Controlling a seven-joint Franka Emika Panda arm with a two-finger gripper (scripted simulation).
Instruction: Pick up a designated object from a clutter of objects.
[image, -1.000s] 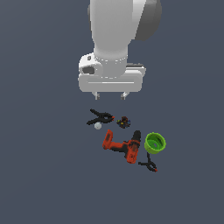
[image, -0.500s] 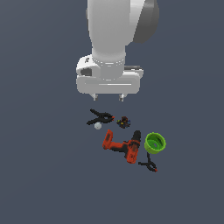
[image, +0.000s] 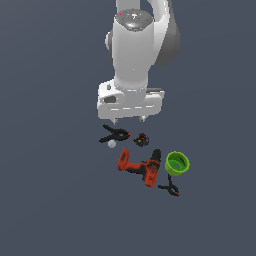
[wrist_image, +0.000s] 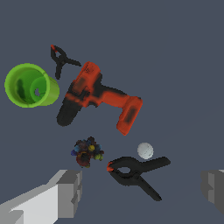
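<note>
The designated object (image: 141, 139) is a small dark bead clump with red, yellow and blue spots, lying between a black clamp (image: 116, 134) and the red-orange drill (image: 141, 167). My gripper (image: 129, 120) hangs open just above and behind the clutter, holding nothing. In the wrist view the clump (wrist_image: 87, 152) lies near one grey finger (wrist_image: 65, 192), and the gripper (wrist_image: 142, 188) spans the orange-tipped clamp (wrist_image: 135, 173) from above. The drill (wrist_image: 98, 98) lies beyond the clump.
A small white ball (image: 112, 144) rests beside the clamp, also visible in the wrist view as the ball (wrist_image: 145, 150). A bright green cup (image: 177, 163) stands upright by the drill's nose. A second black clamp (image: 170, 189) lies past the cup.
My gripper has come lower toward the clutter and stays open. The objects have not moved.
</note>
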